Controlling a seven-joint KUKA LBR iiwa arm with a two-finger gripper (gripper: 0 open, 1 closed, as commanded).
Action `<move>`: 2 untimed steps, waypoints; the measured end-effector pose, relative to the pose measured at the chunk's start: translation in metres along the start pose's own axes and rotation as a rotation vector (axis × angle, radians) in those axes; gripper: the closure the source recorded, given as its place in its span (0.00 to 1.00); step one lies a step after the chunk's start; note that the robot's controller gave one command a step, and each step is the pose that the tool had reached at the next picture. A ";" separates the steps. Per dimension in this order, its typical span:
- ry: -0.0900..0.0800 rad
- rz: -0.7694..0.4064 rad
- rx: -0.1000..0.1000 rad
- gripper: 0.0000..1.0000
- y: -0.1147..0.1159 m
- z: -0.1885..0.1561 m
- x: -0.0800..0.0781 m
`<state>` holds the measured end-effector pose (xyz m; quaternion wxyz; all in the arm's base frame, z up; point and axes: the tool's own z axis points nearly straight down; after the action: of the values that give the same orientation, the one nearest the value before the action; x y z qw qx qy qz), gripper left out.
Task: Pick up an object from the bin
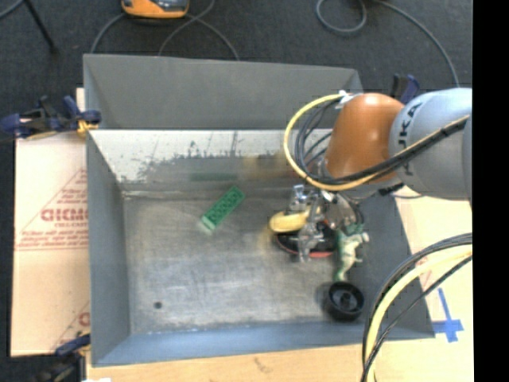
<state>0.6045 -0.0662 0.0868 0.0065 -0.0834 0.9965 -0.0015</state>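
Black round cap (343,299) is lying at the bin's (106,237) front right. Behind it, a green-and-white toy (350,249) is lying just beside the gripper (307,241), which is hanging against a yellow banana-shaped piece (284,223); whether it is wide or narrow cannot be told. A green block (221,208) is lying well apart, farther left.

Green ridged block (221,209) mid-floor, tilted; black round cap (343,301) front right corner.

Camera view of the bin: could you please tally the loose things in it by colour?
Green: 2, a flat block and a toy figure
Yellow: 1, a curved piece
Black: 1, a round ring
Dark with red: 1, a partly hidden thing
Total: 5
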 end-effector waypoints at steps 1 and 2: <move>0.000 0.000 0.000 1.00 0.000 0.000 0.000; -0.010 0.001 0.002 1.00 0.001 -0.003 0.007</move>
<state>0.5971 -0.0666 0.0895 0.0116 -0.0831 0.9965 -0.0020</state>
